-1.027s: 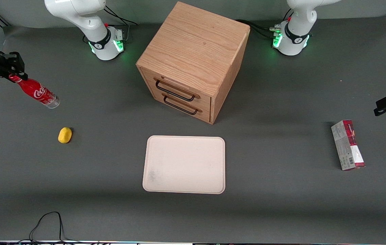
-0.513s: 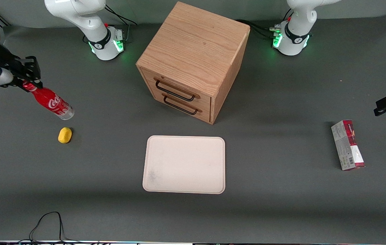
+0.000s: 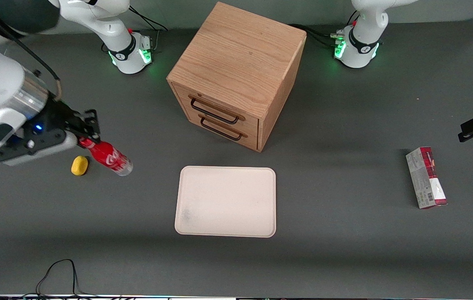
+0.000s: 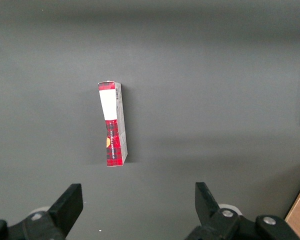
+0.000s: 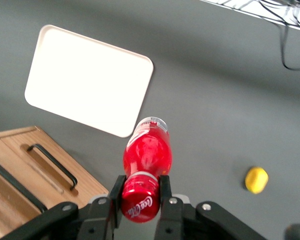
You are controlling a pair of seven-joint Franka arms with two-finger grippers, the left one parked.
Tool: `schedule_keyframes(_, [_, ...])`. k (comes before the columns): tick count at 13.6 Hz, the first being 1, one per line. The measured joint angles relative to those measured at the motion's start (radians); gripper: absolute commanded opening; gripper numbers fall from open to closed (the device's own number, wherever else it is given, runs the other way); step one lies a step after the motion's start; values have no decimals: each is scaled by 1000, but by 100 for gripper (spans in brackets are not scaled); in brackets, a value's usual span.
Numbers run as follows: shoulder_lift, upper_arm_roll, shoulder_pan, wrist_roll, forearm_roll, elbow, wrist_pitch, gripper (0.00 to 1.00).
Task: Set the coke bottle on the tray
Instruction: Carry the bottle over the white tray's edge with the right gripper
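Gripper point(image 3: 87, 135) clamped on coke bottle point(image 3: 111, 159) at cap, bottle tilted, held above table beside yellow obj. point(image 3: 79, 165); tray point(image 3: 226, 201) well apart, nearer front camera.

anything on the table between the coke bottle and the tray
Nothing: in the front view only bare grey table separates the coke bottle, held by its cap in the gripper, from the tray. The yellow object lies toward the working arm's end.

Front cam sits high, looking down on the whole table point(image 3: 345, 258). Right wrist cam looks down past its gripper point(image 5: 140, 192), close to the coke bottle point(image 5: 146, 152); it shares the tray point(image 3: 226, 202) point(image 5: 85, 80) and cabinet point(image 3: 236, 71) point(image 5: 20, 165) with the front cam.
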Motion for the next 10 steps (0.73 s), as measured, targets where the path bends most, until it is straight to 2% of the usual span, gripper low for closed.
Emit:
schedule_keyframes(5, [107, 92, 6, 62, -16, 12, 124, 0])
schedule_keyframes(10, [238, 148, 39, 74, -119, 13, 293, 0])
